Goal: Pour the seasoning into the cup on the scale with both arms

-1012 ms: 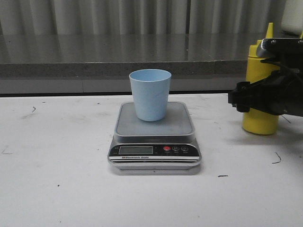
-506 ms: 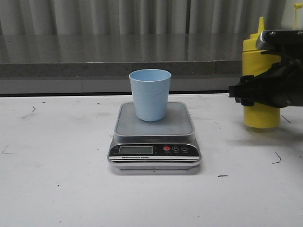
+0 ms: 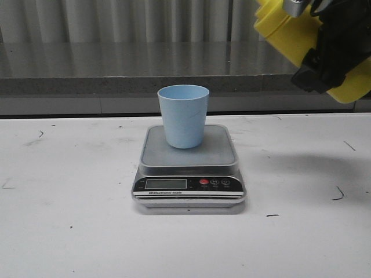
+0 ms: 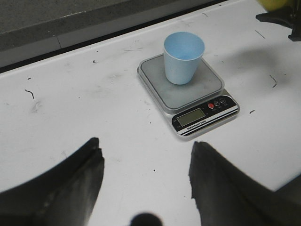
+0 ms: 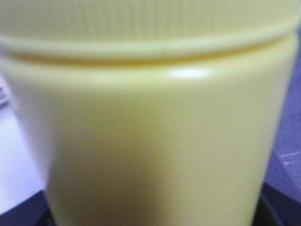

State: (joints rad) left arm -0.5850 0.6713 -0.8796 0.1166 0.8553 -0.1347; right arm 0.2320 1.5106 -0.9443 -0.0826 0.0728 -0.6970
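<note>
My right pincer (image 3: 333, 49) grips the tilted yellow squeeze bottle (image 3: 290, 29) high above the surface's right edge, its top end leaning toward the blue cup (image 3: 184, 116) lower down on the scale (image 3: 188, 168); my left pincer (image 4: 143, 181) is spread.

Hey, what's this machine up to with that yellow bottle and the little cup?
The right gripper holds a yellow squeeze bottle lifted off the table and tilted, its top end leaning toward a light blue cup. The cup stands upright on a small kitchen scale. The bottle is off to the cup's side, so nothing is pouring yet. The left gripper hangs open and empty over the table.
</note>
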